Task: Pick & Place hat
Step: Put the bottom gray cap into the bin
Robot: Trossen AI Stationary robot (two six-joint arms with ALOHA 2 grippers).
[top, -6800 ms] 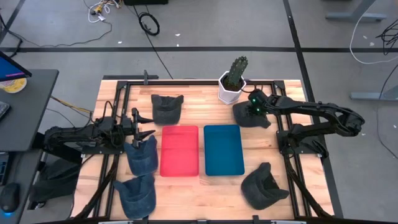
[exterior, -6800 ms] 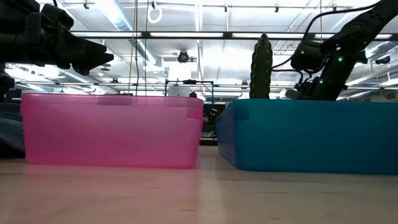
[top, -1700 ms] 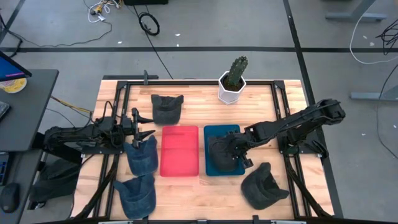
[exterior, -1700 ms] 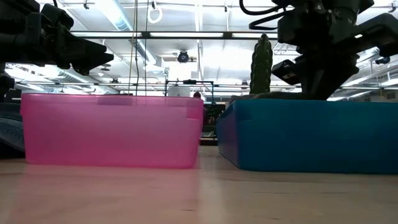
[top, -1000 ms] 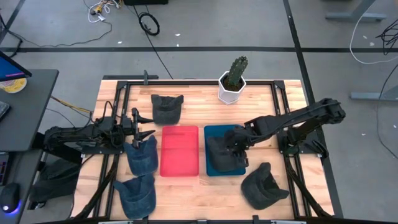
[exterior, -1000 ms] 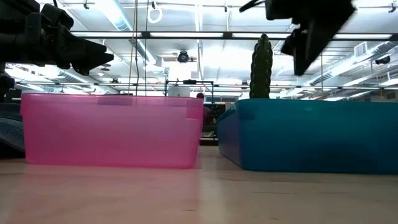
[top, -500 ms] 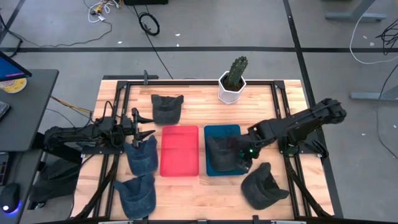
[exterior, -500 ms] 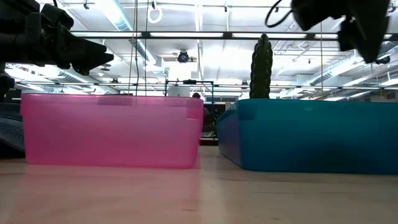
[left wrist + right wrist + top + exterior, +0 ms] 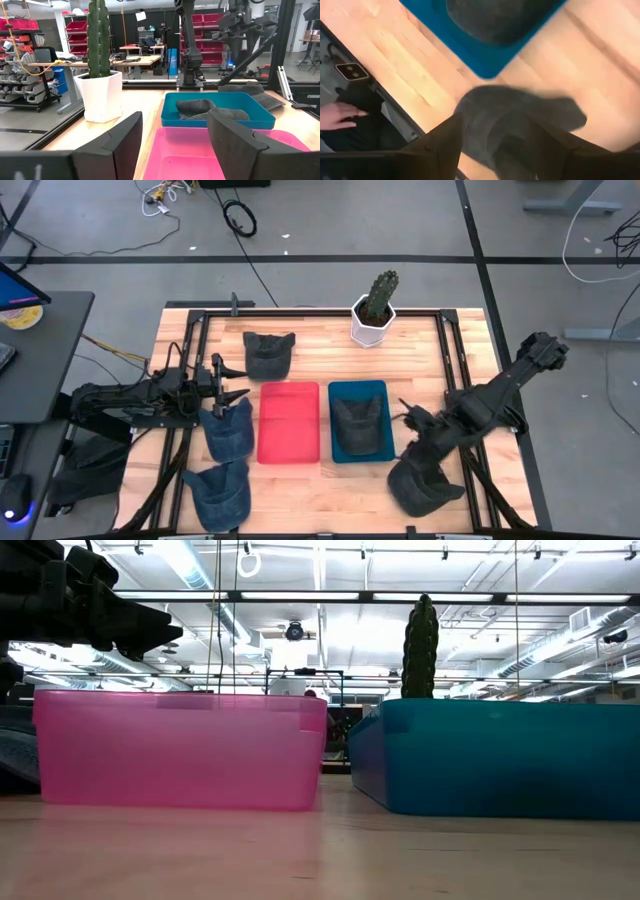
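Note:
A dark grey hat (image 9: pixel 358 420) lies inside the blue bin (image 9: pixel 384 450), and also shows in the left wrist view as the hat (image 9: pixel 210 109). Beside it stands the pink bin (image 9: pixel 290 422). My right gripper (image 9: pixel 412 425) is open and hovers just off the blue bin's near right corner, above another dark hat (image 9: pixel 420 480) that lies flat on the table. In the right wrist view that hat (image 9: pixel 520 125) shows between the spread fingers of the right gripper (image 9: pixel 492 122). My left gripper (image 9: pixel 240 385) is open and waits over a blue hat (image 9: pixel 228 430) at the table's left.
A dark denim hat (image 9: pixel 268 352) lies at the far side and a blue hat (image 9: pixel 220 492) near the left corner. A potted cactus (image 9: pixel 375 305) stands beyond the blue bin. A person's hand (image 9: pixel 340 114) shows past the table's near edge.
My right gripper has moved from over the blue bin toward the table's near right, past the bin's right wall, to above the dark hat lying there. It has left the low view. The hat in the blue bin stays put.

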